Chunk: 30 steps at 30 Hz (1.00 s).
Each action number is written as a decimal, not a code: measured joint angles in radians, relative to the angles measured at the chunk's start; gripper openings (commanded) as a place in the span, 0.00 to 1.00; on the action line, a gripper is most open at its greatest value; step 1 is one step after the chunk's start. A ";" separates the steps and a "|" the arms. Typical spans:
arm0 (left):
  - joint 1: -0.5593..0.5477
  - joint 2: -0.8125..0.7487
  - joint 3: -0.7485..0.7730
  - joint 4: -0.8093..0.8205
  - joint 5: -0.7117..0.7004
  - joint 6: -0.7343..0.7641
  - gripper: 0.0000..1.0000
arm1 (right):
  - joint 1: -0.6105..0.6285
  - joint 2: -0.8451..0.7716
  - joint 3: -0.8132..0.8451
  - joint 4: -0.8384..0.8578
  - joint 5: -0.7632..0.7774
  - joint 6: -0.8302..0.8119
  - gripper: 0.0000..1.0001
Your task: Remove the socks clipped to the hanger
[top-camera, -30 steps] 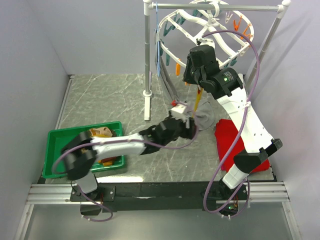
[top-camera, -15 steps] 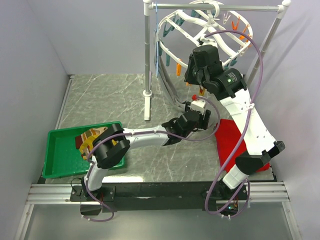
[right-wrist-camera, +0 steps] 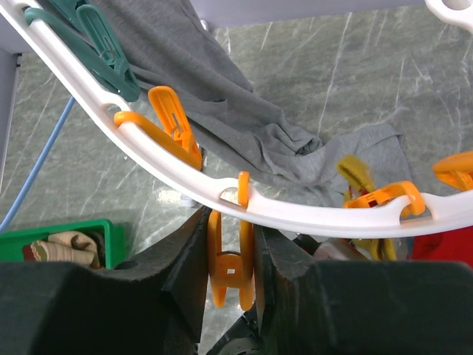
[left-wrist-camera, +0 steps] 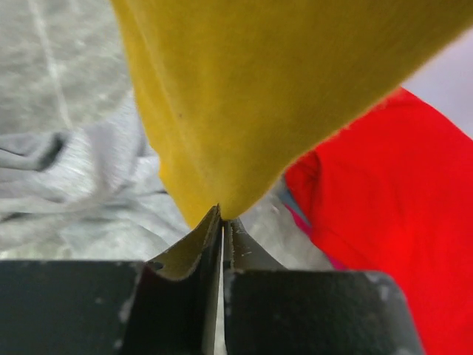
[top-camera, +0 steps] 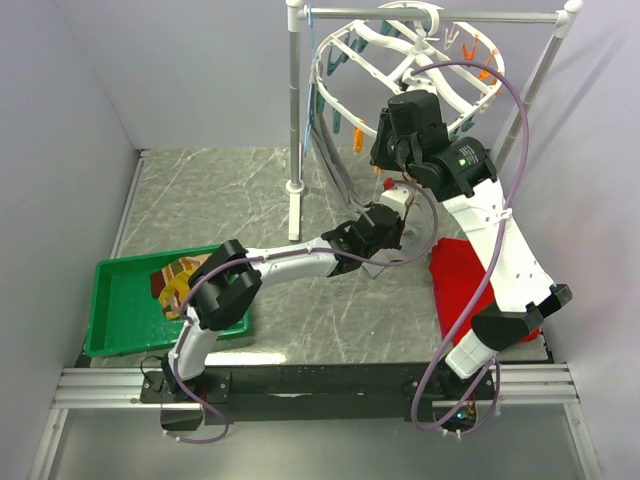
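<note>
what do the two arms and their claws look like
The left arm and right arm have white links between bulky black joints, with thin purple cables looping alongside. A small green light shows on the right arm's black housing. The left claw and right claw are dark and blocky.

From the rack pole (top-camera: 294, 120), I see a grey tank top (right-wrist-camera: 222, 103) just right, a red cloth (top-camera: 455, 275) farther right, and a green tray (top-camera: 118, 310) near-left.
</note>
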 measured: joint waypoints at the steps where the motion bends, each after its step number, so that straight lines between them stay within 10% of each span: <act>1: 0.000 -0.002 0.000 -0.006 0.014 -0.006 0.04 | 0.000 0.000 0.002 -0.003 -0.003 0.000 0.36; 12: -0.039 -0.175 -0.057 -0.117 0.092 -0.073 0.01 | 0.000 0.000 0.031 -0.066 -0.056 -0.028 0.77; 30: -0.056 -0.260 -0.101 -0.224 0.206 -0.179 0.01 | 0.000 -0.144 0.060 -0.128 -0.157 -0.050 0.82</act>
